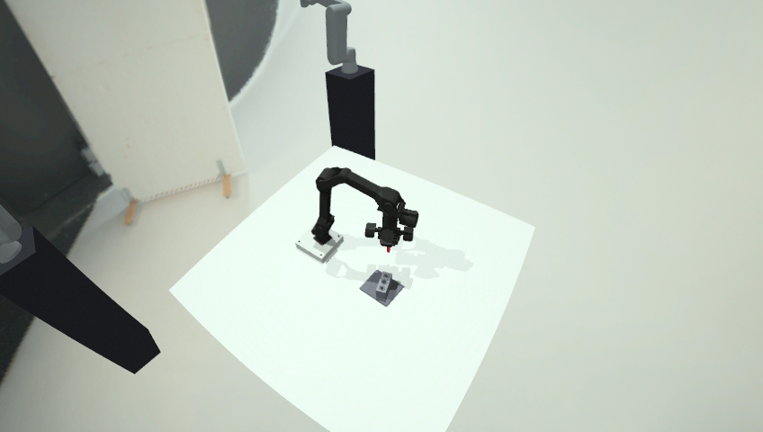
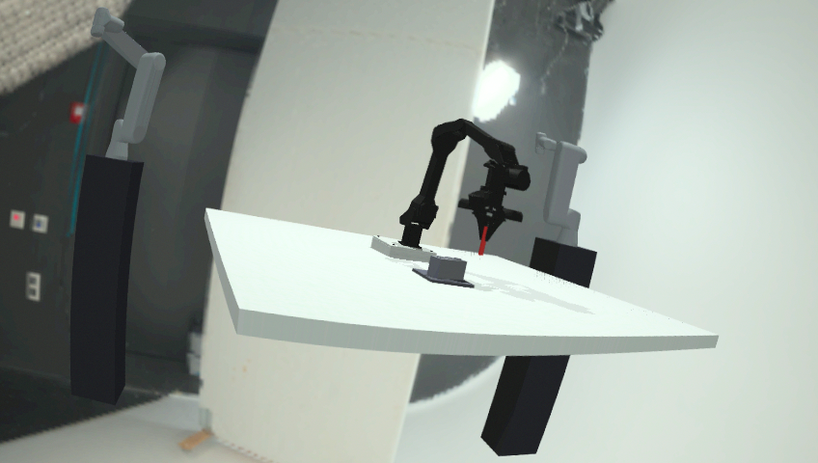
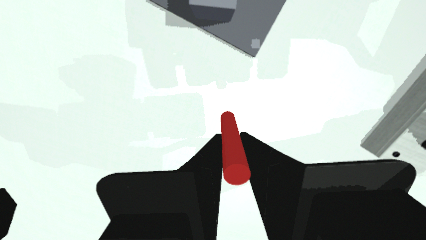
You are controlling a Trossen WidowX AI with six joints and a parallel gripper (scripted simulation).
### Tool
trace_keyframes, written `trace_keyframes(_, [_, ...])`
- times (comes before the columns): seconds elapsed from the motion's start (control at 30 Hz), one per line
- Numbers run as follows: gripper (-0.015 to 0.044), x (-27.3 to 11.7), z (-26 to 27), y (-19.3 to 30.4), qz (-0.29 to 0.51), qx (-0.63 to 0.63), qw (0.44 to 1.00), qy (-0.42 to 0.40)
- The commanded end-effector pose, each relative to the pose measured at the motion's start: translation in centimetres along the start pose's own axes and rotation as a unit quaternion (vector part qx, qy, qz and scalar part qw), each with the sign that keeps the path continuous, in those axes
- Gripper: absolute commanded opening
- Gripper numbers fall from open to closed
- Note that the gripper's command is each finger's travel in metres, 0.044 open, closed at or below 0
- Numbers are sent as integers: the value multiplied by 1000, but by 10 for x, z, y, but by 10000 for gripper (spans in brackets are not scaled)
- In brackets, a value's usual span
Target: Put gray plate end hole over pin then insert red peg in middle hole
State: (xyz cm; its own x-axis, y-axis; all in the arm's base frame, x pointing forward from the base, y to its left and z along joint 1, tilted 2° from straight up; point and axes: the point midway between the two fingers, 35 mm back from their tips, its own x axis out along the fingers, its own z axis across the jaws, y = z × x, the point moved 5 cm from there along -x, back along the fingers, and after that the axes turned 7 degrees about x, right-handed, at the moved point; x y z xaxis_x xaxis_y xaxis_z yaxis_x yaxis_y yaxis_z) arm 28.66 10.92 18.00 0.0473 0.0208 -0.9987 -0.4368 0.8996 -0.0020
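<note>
My gripper (image 1: 389,245) (image 2: 485,237) (image 3: 230,138) is shut on the red peg (image 1: 389,249) (image 2: 482,243) (image 3: 233,150) and holds it above the table. The peg points down, slightly tilted in the exterior view. The gray plate (image 1: 381,292) (image 2: 448,268) sits as a block with a row of holes in its top over the dark base (image 1: 392,297) (image 2: 424,275) (image 3: 254,32). The plate looks level. The pin cannot be made out. In the wrist view the base's corner shows at the top, ahead of the peg, and the plate is mostly cut off.
The arm's white mounting block (image 1: 319,247) (image 2: 395,247) (image 3: 395,125) stands on the white table (image 1: 300,320) (image 2: 321,304) beside the base. Two dark pedestals (image 1: 350,112) (image 2: 106,275) with gray arms stand off the table.
</note>
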Motion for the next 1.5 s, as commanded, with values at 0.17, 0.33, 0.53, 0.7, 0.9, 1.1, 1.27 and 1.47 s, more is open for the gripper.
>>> trace_keyframes(0.17, [0,-2,11,-26,1,-3,1000,-4])
trace_keyframes(0.33, [0,-2,14,-40,0,-4,1000,-4])
trace_keyframes(0.53, [0,-3,17,-57,-1,-5,1000,-5])
trace_keyframes(0.7, [0,-3,19,-73,-2,-7,1000,-5])
trace_keyframes(0.9, [0,-3,20,-91,-3,-10,1000,-5])
trace_keyframes(1.1, [0,-3,20,-109,-3,-13,1000,-5])
trace_keyframes(1.27, [0,-3,18,-124,-4,-14,1000,-5])
trace_keyframes(1.47, [0,-2,16,-141,-5,-16,1000,-5])
